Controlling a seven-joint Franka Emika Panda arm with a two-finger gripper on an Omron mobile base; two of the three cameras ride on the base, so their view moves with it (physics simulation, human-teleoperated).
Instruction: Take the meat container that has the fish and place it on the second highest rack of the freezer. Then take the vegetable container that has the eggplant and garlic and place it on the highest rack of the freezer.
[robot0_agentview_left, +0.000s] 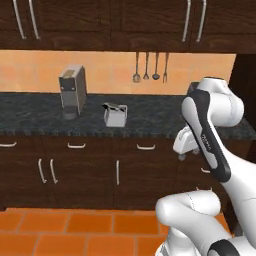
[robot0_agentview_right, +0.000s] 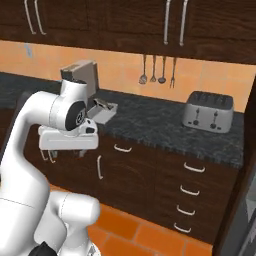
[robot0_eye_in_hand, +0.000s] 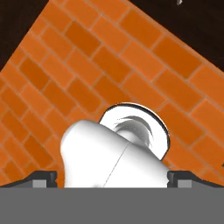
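A small grey container (robot0_agentview_left: 115, 114) with something dark lying in it stands on the dark stone counter (robot0_agentview_left: 35, 117); it is too small to tell what it holds. In the right base view the same container (robot0_agentview_right: 102, 110) sits just behind my arm. My gripper (robot0_agentview_right: 66, 155) hangs in front of the lower cabinets, below counter height, pointing down at the floor, and sits right of the container in the left base view (robot0_agentview_left: 182, 155). In the hand view the gripper (robot0_eye_in_hand: 112, 178) is open, its fingertips (robot0_eye_in_hand: 43, 178) far apart with nothing between them. The freezer, its racks, the eggplant and the garlic are out of view.
A grey coffee machine (robot0_agentview_left: 72, 92) stands left of the container. A silver toaster (robot0_agentview_right: 207, 111) sits further right on the counter. Utensils (robot0_agentview_left: 150, 67) hang on the orange backsplash. Dark cabinet doors and drawers (robot0_agentview_left: 117, 172) run below the counter, and an orange tile floor (robot0_eye_in_hand: 87, 57) lies under the hand.
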